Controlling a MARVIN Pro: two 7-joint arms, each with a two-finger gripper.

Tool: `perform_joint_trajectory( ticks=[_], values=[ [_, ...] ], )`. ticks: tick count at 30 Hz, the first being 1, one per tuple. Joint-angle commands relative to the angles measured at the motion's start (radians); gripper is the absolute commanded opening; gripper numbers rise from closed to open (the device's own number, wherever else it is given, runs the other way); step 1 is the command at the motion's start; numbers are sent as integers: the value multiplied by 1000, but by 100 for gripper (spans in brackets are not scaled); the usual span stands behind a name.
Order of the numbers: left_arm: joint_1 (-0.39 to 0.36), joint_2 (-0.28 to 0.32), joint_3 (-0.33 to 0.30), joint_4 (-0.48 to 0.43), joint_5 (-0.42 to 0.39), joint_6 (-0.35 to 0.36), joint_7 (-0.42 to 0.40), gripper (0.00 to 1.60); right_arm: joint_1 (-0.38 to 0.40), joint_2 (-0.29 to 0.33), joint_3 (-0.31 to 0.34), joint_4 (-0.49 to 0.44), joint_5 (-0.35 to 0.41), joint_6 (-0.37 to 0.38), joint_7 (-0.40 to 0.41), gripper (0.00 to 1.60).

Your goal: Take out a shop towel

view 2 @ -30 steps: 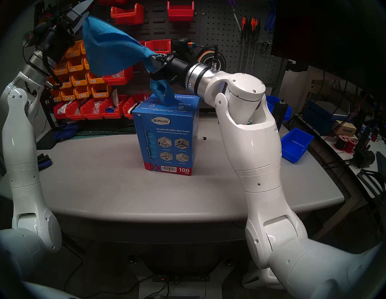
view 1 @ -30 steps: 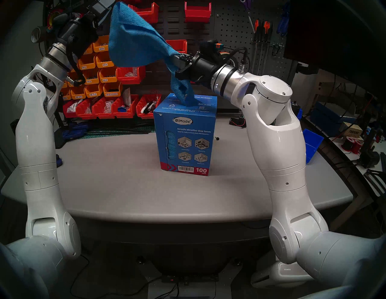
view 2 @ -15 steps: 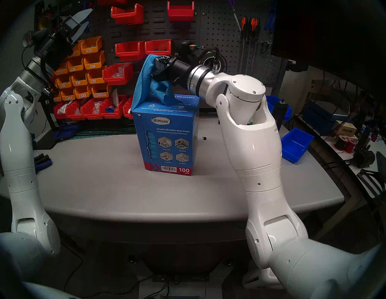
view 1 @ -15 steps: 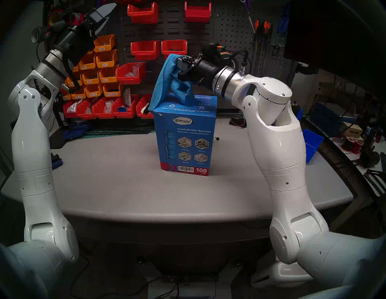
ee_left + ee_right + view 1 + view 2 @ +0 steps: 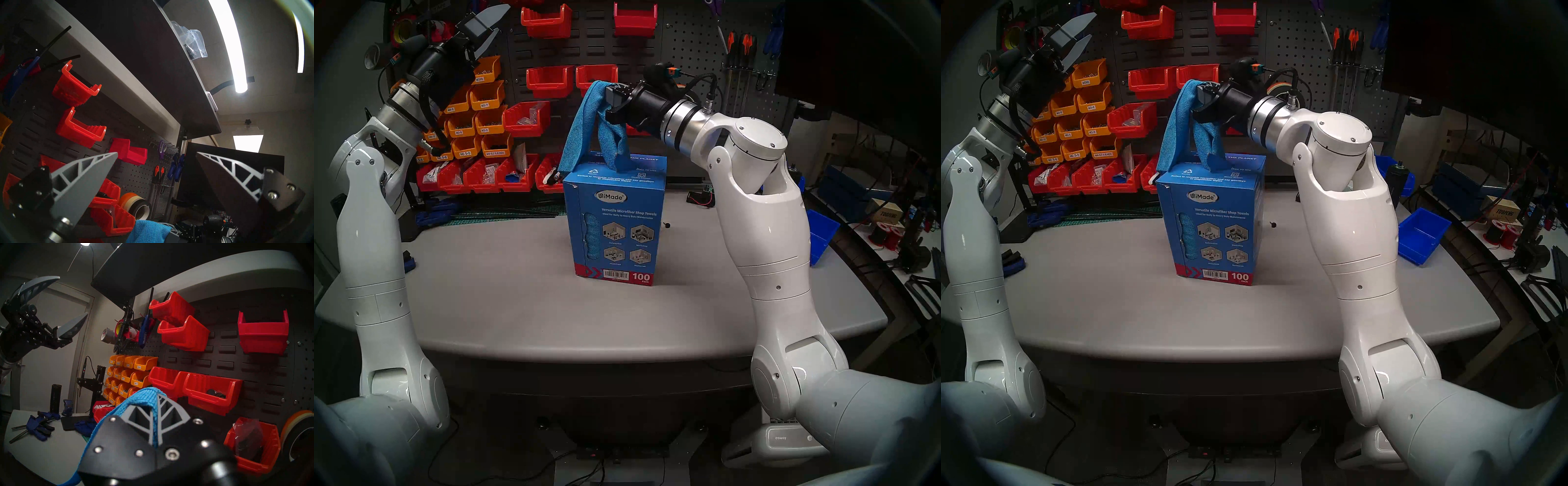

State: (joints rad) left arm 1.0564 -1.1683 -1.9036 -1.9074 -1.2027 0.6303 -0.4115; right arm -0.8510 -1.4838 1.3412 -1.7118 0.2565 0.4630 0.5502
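The bright blue shop towel (image 5: 582,132) (image 5: 1175,135) hangs draped over my right gripper (image 5: 607,94) (image 5: 1203,92), which is shut on it above the tall blue printed box (image 5: 616,220) (image 5: 1212,220). One end of the towel dips into the box's top opening; the other hangs past the box's top left corner. The right wrist view shows the towel (image 5: 139,397) pinched between the closed fingers (image 5: 168,411). My left gripper (image 5: 491,23) (image 5: 1080,30) (image 5: 156,153) is open and empty, raised high at the far left, apart from the towel (image 5: 147,230).
The box stands mid-table on the grey table (image 5: 517,305). Behind it is a pegboard with red bins (image 5: 548,79) and orange bins (image 5: 483,98). A blue bin (image 5: 1422,234) sits at the table's right edge, a small black knob (image 5: 667,224) behind the box, and blue-handled tools (image 5: 39,426) at the left.
The towel's upper corner is no longer up by my open left gripper, and the spread towel dropped to hang over my right gripper. The right gripper has moved slightly sideways, still shut on the towel.
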Motion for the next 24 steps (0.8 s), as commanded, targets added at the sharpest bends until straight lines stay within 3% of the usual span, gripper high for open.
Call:
perform_joint_trajectory(
  ticks=[1,24],
  values=[
    [-23,-2,0,-20,-7,-4,-2,160,84,-14,13,6,-2,-30,1,0],
    [-13,-19,-5,-44,-13,3,-1,160,168,-37,25,62,-22,-70,0,0]
  ],
)
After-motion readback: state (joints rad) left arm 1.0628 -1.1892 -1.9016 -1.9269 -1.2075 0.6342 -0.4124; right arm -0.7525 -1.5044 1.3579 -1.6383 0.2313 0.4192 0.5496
